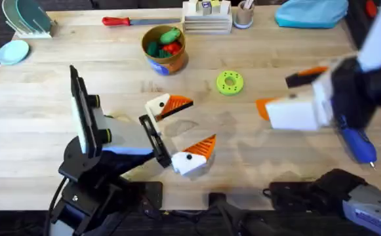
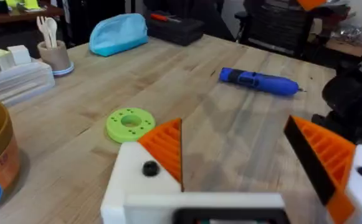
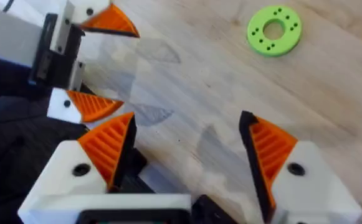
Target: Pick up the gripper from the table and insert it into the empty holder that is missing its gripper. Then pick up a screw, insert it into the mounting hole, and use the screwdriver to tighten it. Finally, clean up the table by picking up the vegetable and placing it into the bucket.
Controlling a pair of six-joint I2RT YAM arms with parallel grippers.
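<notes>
The bucket (image 1: 165, 47), with a tan rim and a blue base, stands at the back centre and holds green and red toy vegetables. On the right side of the table lies the blue screwdriver (image 1: 357, 144) (image 2: 258, 81). My left gripper (image 1: 202, 120) (image 2: 237, 149) hovers low over mid-table, open, both white blocks carrying orange ribbed wedges. My right gripper (image 1: 283, 88) (image 3: 190, 140) hangs raised at the right, open and holding nothing, facing the left gripper (image 3: 115, 62). A loose gripper piece, an empty holder and a loose screw are out of view.
A lime-green ring (image 1: 229, 82) (image 2: 131, 123) (image 3: 274, 30) lies between the bucket and my right gripper. Along the back edge sit a red-handled flat-bladed tool, a white tray stack (image 1: 206, 16), a pen cup (image 1: 244, 14) and a blue pouch (image 1: 311, 12).
</notes>
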